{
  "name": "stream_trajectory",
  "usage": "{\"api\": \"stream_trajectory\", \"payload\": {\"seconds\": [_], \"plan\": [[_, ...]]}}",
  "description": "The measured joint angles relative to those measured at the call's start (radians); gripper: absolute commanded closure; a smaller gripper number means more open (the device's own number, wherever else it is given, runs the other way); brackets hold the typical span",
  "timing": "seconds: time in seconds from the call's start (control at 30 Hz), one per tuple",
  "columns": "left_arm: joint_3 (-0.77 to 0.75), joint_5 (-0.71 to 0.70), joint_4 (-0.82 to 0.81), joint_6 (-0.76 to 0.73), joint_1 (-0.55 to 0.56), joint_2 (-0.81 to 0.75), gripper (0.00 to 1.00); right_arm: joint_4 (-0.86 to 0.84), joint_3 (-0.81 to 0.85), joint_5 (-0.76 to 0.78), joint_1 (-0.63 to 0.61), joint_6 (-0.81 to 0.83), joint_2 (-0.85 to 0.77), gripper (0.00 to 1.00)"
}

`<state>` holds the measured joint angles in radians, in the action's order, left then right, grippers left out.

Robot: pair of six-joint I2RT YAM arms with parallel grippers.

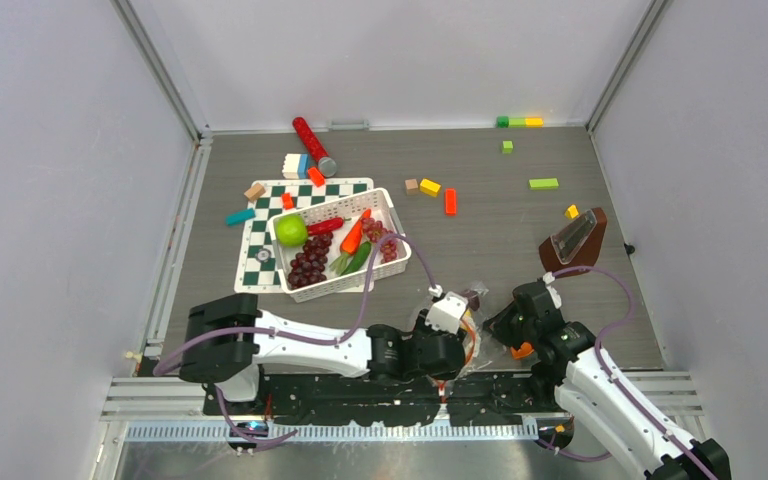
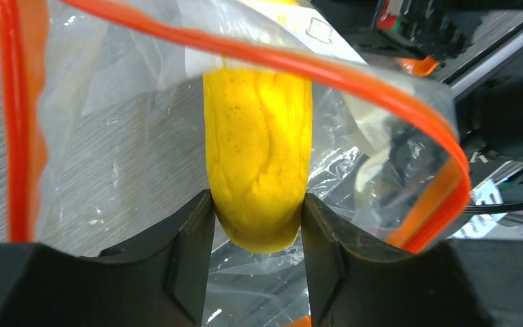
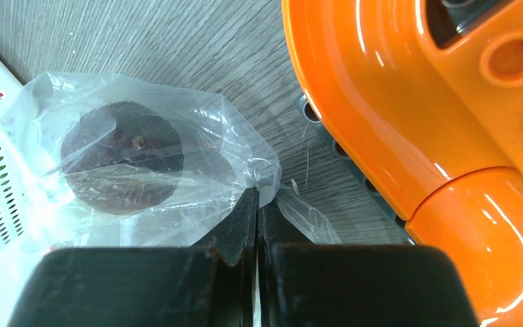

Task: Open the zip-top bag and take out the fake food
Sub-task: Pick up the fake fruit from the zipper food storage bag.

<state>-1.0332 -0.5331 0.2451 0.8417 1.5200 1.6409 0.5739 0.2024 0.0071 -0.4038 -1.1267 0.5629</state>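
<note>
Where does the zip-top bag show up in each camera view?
Top external: zip-top bag low centre, below-right of the white basket.
Left wrist: fills the frame, orange zip arching overhead; left pincer clamps the yellow piece at its mouth.
Right wrist: left of centre, corner pinched by the right pincer.
Shared landmark: the white basket, in top and right wrist views only.

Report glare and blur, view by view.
Left wrist: the zip-top bag shows its orange strip blurred at the left edge, the yellow piece sharp. Right wrist: glare streaks on the orange housing; film sheen veils the dark round item. Top external: even light, faint shadows.
</note>
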Motion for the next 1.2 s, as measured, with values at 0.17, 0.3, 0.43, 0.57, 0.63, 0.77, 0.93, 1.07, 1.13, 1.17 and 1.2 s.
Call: {"api": "stream_trajectory", "payload": {"seconds": [0.17,0.3,0.43,0.57,0.63,0.77,0.93,1.07,1.13,1.17,1.2], "plan": [[0.035,-0.025,-0.028,0.04,0.0,-0.067,0.63,0.0,0.0,0.0,0.0,0.0,0.0,1.0],[0.097,-0.035,-0.06,0.071,-0.004,-0.124,0.63,-0.001,0.0,0.0,0.0,0.0,0.0,1.0],[0.16,-0.029,-0.093,0.121,-0.019,-0.181,0.63,-0.001,0.0,-0.001,0.0,0.0,0.0,1.0],[0.207,-0.01,-0.12,0.166,-0.032,-0.241,0.63,-0.001,0.0,-0.001,0.0,0.0,0.0,1.0],[0.227,-0.001,-0.133,0.182,-0.036,-0.272,0.63,-0.001,0.0,-0.001,0.0,0.0,0.0,1.0],[0.281,0.013,-0.184,0.201,-0.037,-0.338,0.63,-0.002,0.0,0.0,0.0,0.0,0.0,1.0],[0.376,0.014,-0.272,0.208,-0.038,-0.404,0.65,-0.005,0.0,0.003,0.0,0.005,0.001,1.0],[0.382,0.015,-0.295,0.214,-0.048,-0.402,0.66,-0.009,0.0,0.003,0.0,0.024,0.001,1.0],[0.38,0.018,-0.301,0.22,-0.052,-0.401,0.67,-0.01,0.001,0.003,0.0,0.035,0.001,1.0],[0.377,0.021,-0.297,0.222,-0.055,-0.399,0.66,-0.01,0.002,0.003,0.0,0.041,0.001,1.0],[0.372,0.022,-0.289,0.224,-0.057,-0.398,0.66,-0.01,0.002,0.004,0.0,0.045,0.0,1.0]]}}
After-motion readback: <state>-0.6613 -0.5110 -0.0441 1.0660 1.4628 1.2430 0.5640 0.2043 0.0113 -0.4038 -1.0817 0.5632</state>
